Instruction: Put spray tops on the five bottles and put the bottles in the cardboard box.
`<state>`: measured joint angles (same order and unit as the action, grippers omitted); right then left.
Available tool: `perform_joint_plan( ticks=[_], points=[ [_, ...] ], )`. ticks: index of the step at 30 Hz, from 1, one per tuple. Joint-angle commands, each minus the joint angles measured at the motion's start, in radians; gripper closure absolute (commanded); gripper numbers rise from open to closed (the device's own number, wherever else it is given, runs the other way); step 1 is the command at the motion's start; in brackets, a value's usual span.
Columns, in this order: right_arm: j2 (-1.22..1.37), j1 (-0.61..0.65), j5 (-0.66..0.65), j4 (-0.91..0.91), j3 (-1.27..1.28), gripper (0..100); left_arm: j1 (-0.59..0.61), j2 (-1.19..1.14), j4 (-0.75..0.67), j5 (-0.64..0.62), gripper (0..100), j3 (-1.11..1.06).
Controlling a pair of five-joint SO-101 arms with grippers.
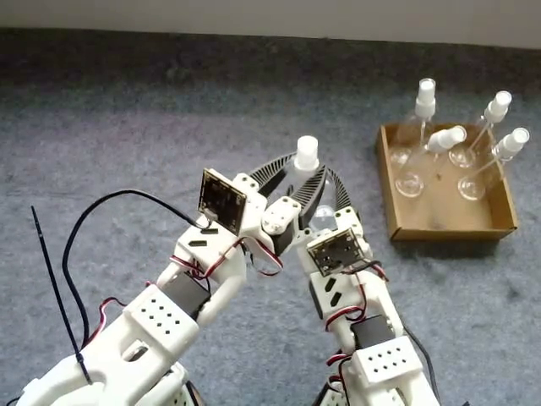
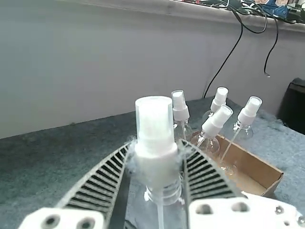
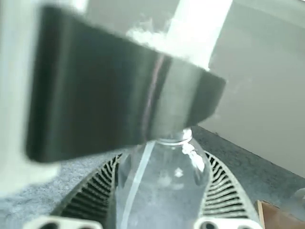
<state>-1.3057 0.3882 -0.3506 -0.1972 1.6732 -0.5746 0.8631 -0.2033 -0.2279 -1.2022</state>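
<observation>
The spray top (image 2: 153, 124) is clamped in the left gripper (image 2: 155, 151), the partly hidden bottle (image 3: 162, 191) in the right gripper (image 3: 162, 164).

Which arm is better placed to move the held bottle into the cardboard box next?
Right. The right gripper grips the bottle by its body and stands nearer the cardboard box; the left gripper holds only the spray top.

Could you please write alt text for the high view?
The left gripper holds a spray top on a clear bottle held by the right gripper. Beside them, a cardboard box contains four more bottles with tops on.
</observation>
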Motion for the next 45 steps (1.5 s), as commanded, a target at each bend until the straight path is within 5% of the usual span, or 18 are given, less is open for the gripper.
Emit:
perform_joint_plan(
  ticks=[1,19,24,32,45],
  points=[
    [-0.01,0.01,-0.002,0.03,0.124,88.6,-0.024,0.002,0.003,0.08,99,-0.016],
    [-0.01,0.004,0.124,0.033,0.114,88.6,0.016,0.004,-0.089,0.095,99,-0.116],
    [-0.01,0.004,0.124,0.033,0.114,88.6,0.053,0.004,-0.087,-0.075,99,-0.116],
    [-0.01,0.004,0.233,0.039,0.114,88.6,0.048,0.004,-0.089,-0.083,99,-0.117],
    [-0.01,0.004,0.222,0.042,0.114,88.6,0.047,0.005,-0.213,-0.078,99,-0.179]
  ],
)
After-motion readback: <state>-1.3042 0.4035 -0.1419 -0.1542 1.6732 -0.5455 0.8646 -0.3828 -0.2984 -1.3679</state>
